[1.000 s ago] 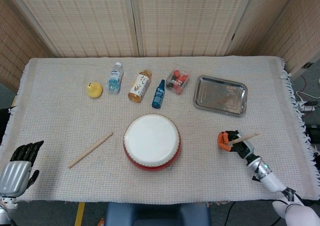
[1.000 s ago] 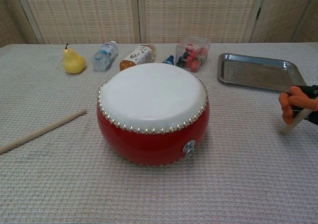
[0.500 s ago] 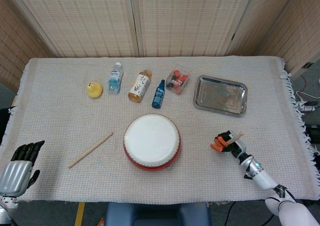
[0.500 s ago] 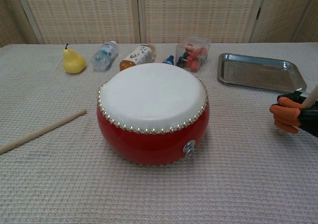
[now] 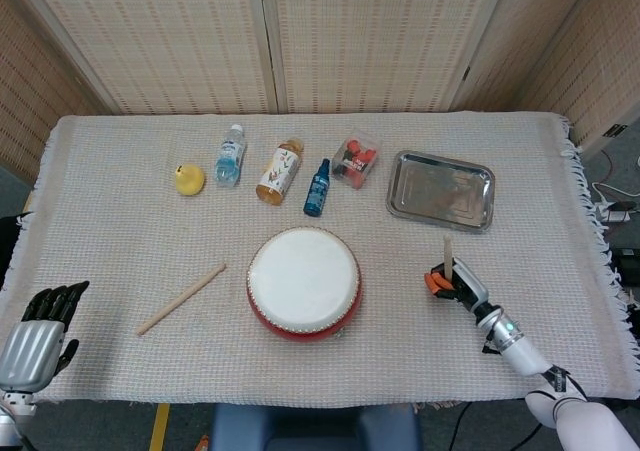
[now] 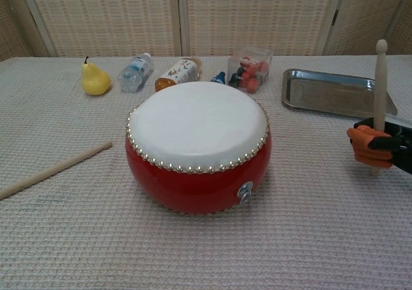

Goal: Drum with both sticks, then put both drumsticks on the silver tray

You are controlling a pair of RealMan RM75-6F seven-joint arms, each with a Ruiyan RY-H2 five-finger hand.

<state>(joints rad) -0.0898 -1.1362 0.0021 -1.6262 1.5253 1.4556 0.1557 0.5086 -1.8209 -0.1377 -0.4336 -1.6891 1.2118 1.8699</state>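
Table cloth [image 5: 560, 221]: cream woven, covering the table under all items.
Drum [image 6: 198, 142]: red body, white skin, studded rim; centre of the cloth, near my edge.
Silver tray [image 6: 335, 94]: behind and to the right of the drum, nothing in it.
My right hand [image 6: 375, 146]: orange-tipped fingers wrapped round a drumstick; low over the cloth, right of the drum, in front of the tray.
My left hand [image 5: 40, 323]: over the table's near left corner, holding nothing, fingers loosely curled.
Held drumstick [image 6: 381, 84]: upright, rounded tip uppermost.
Loose drumstick [image 5: 181, 299]: flat on the cloth, left of the drum, lying diagonally, well apart from my left hand.
Back row: pear [image 6: 94, 79], water bottle [image 6: 134, 72] on its side, orange-capped bottle [image 6: 176, 73] on its side, small blue bottle [image 5: 317, 188], clear box [image 6: 249, 68] of red items.
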